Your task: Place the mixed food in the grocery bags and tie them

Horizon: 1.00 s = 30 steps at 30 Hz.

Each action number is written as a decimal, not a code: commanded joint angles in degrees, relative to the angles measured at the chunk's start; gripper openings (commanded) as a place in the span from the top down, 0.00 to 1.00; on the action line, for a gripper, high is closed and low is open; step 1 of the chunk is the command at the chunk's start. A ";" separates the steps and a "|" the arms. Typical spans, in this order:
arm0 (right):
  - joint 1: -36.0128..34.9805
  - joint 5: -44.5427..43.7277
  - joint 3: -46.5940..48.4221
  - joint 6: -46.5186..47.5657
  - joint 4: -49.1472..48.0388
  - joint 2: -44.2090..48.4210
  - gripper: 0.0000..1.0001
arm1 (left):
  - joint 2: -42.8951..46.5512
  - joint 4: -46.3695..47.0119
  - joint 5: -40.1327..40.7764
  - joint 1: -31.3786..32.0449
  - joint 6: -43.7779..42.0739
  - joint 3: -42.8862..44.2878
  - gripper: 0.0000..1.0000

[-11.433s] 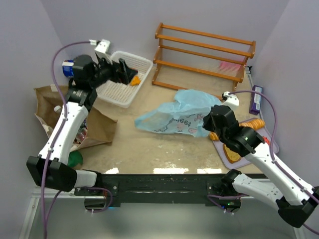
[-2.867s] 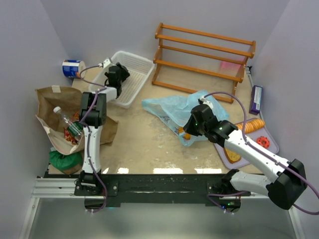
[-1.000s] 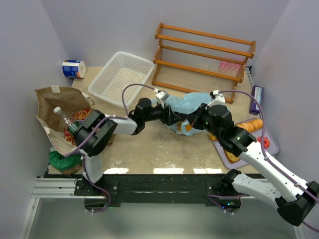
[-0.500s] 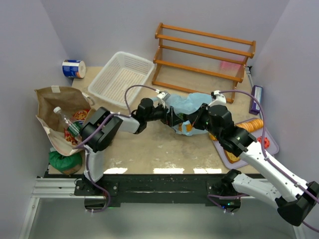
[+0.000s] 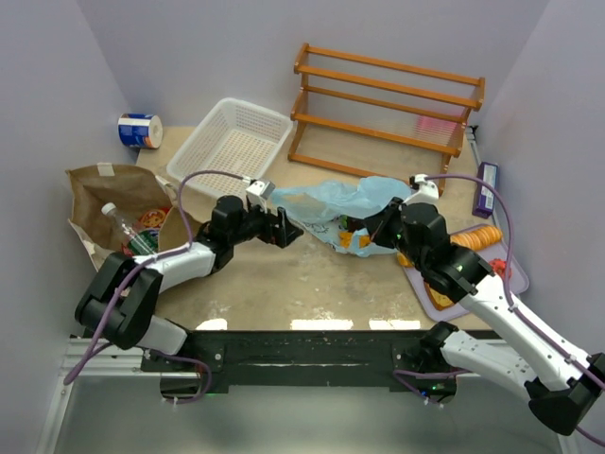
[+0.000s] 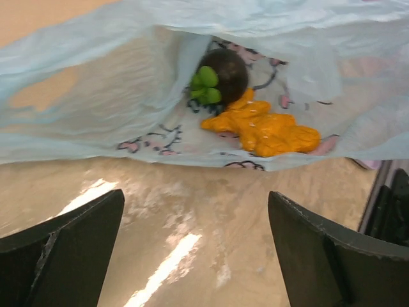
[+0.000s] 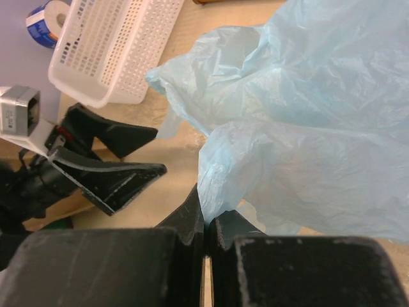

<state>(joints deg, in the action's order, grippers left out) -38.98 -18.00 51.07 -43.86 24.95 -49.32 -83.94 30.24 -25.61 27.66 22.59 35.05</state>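
Left wrist view peers inside the thin, crinkly blue bag (image 6: 96, 96): a round dark toy vegetable (image 6: 229, 71) with green leaves touches a lumpy orange piece (image 6: 265, 131), both barely visible from overhead. Left gripper (image 6: 198, 256) is splayed wide, clear of the film. Right gripper (image 7: 206, 224) is pressed together, pinching the bag's edge mid-table (image 5: 284, 274). Creased brown paper bag (image 5: 99, 184) sits far left.

A robotics lab cell: plain lilac walls (image 5: 217, 47) around a tabletop (image 5: 284, 274) with a black mounting rail (image 5: 302, 348)
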 commanded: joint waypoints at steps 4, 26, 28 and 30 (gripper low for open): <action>-0.13 -3.62 1.49 0.44 0.98 1.68 1.00 | -4.11 -11.00 11.55 -5.86 -3.43 1.43 0.00; -0.13 -3.62 1.23 0.00 1.33 1.33 1.00 | -27.41 38.04 3.63 -8.06 23.29 1.69 0.18; -0.04 -3.71 1.31 0.26 1.15 0.98 1.00 | -28.29 39.45 4.16 -8.06 24.34 1.69 0.21; -0.04 -3.45 1.23 0.09 0.89 0.72 1.00 | -29.34 41.65 4.16 -8.06 24.96 1.86 0.25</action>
<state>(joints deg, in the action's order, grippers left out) -38.98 -20.03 51.07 -43.86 26.57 -48.01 -111.77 61.45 -21.52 19.90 44.18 35.79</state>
